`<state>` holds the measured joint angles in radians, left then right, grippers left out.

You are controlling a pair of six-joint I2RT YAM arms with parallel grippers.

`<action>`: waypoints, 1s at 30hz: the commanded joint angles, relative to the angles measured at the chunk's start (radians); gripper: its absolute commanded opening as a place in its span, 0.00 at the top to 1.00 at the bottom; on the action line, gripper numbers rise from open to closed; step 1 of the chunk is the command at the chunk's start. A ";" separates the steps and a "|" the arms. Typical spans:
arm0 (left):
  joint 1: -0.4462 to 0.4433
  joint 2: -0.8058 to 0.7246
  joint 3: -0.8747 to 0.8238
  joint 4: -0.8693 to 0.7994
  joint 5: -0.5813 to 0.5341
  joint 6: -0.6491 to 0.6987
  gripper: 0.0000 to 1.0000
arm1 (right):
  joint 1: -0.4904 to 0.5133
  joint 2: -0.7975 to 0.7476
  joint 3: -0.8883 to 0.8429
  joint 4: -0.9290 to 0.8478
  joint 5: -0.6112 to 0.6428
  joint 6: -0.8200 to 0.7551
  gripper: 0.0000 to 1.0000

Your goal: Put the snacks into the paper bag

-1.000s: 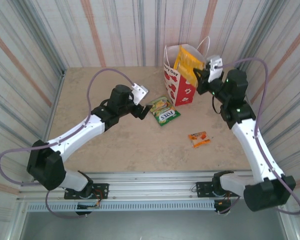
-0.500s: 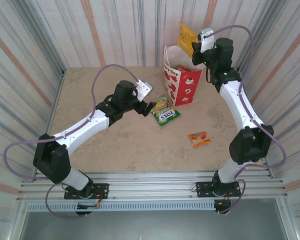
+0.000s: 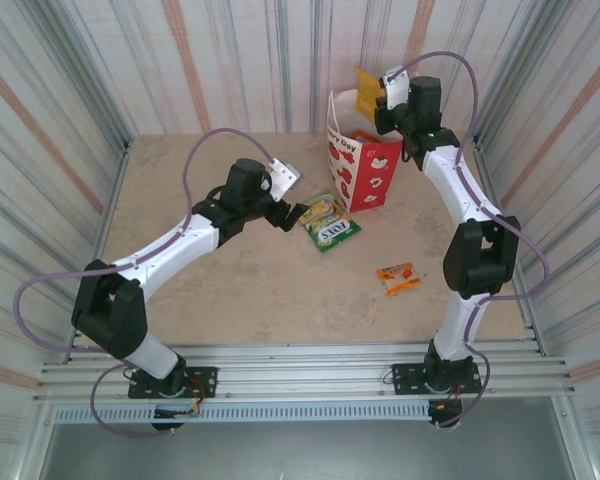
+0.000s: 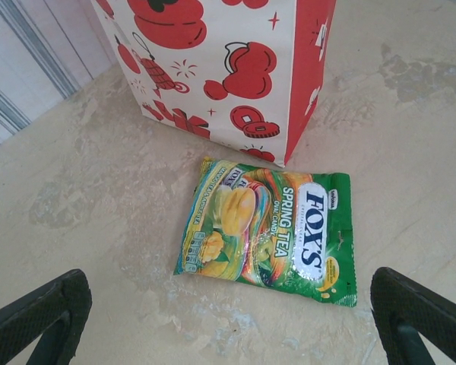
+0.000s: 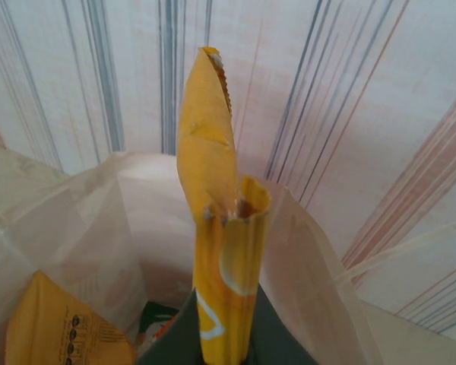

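Top external: right gripper (image 3: 382, 97) pinches 1 yellow packet (image 3: 366, 80) above the paper bag (image 3: 365, 175); left gripper (image 3: 296, 214), spread, sits left of it.
Left wrist: green Fox's packet (image 4: 270, 232) lies flat just before the paper bag (image 4: 235, 68).
Right wrist: yellow packet (image 5: 220, 251) stands upright over the paper bag's opening.

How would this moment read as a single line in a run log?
right gripper: holds yellow packet over paper bag mouth | left gripper: open over green packet | orange packet: on table
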<state>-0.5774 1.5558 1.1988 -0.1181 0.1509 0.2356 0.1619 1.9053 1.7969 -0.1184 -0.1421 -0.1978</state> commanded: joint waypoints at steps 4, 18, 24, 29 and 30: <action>0.004 0.017 0.035 0.005 0.040 -0.011 0.02 | -0.001 -0.033 0.025 -0.078 -0.050 -0.036 0.60; -0.008 -0.008 -0.010 0.005 0.102 -0.149 0.02 | 0.006 -0.365 -0.274 -0.045 -0.243 0.090 0.59; 0.004 0.002 -0.037 -0.021 0.045 -0.384 0.03 | 0.046 -0.551 -0.496 -0.052 -0.244 0.166 0.57; 0.026 0.032 -0.080 0.025 0.109 -0.470 0.05 | 0.108 -0.658 -0.678 -0.047 -0.206 0.256 0.57; 0.034 0.041 -0.079 0.028 0.126 -0.478 0.05 | 0.119 -0.672 -0.711 -0.044 -0.200 0.279 0.56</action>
<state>-0.5652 1.5738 1.1374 -0.1062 0.2310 -0.1497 0.2550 1.2701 1.1572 -0.1589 -0.3626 -0.0105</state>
